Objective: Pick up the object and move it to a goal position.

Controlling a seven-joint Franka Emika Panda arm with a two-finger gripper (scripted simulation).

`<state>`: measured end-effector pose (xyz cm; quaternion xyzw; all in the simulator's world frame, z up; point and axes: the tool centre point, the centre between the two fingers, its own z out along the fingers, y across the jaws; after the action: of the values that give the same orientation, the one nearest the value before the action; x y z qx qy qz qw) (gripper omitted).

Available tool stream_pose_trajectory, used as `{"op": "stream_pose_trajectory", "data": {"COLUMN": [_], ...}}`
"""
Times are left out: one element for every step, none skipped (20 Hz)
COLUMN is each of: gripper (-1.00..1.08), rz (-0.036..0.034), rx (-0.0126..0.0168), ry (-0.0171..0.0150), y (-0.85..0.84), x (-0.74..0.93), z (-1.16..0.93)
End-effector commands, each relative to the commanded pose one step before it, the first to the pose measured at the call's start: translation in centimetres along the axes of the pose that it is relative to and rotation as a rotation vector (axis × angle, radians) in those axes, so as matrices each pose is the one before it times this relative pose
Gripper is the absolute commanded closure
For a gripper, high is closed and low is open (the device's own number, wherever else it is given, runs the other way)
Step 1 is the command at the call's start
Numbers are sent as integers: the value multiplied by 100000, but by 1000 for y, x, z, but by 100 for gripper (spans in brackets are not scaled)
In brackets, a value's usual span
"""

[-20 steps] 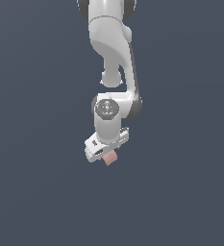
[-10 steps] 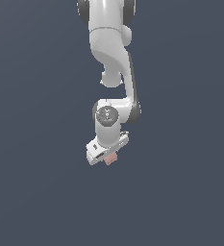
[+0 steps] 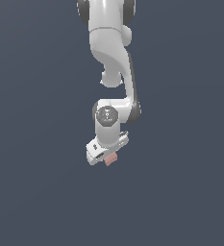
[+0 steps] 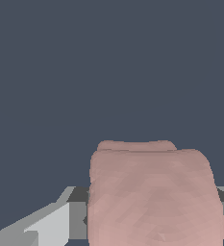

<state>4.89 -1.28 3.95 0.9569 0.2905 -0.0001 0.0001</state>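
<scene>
Wrist view was filled low down by the pink cube, sitting between the grey fingers with only flat slate background behind it. From the exterior view the cube peeked out just under the white gripper, which was clamped on it and tilted, below the arm. Over the last second the arm had stretched down and the cube had stayed in about the same place as the gripper closed on it. I judged it was at the grasp, before the carry; no goal marker showed, so how far remained I couldn't tell.
</scene>
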Motion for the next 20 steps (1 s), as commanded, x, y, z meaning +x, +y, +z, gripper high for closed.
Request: {"op": "stream_pose_trajectory", "data": {"gripper": [108,108,108,108,108,108,108,108,108,108,108,108,108,108,108,108,108,108,108,108], "rz": [-51,0,0,0,0,0,0,0,0,0,0,0,0,0,29,0,0,0,0,0], "rx": [13,0,0,0,0,0,0,0,0,0,0,0,0,0,-44,0,0,0,0,0], "ry": [17,0,0,0,0,0,0,0,0,0,0,0,0,0,-44,0,0,0,0,0], "y": [-24,18,29,41,54,66,79,92,106,119,133,147,162,177,204,209,226,243,262,278], "x": [1,-55,-91,-128,-166,-205,-245,-284,-325,-366,-408,-450,-493,-537,-590,-628,-675,-723,-772,-815], "z": [-18,-49,-82,-116,-150,-185,-221,-257,-293,-331,-369,-408,-447,-488,-525,-573,-617,-663,-711,-753]}}
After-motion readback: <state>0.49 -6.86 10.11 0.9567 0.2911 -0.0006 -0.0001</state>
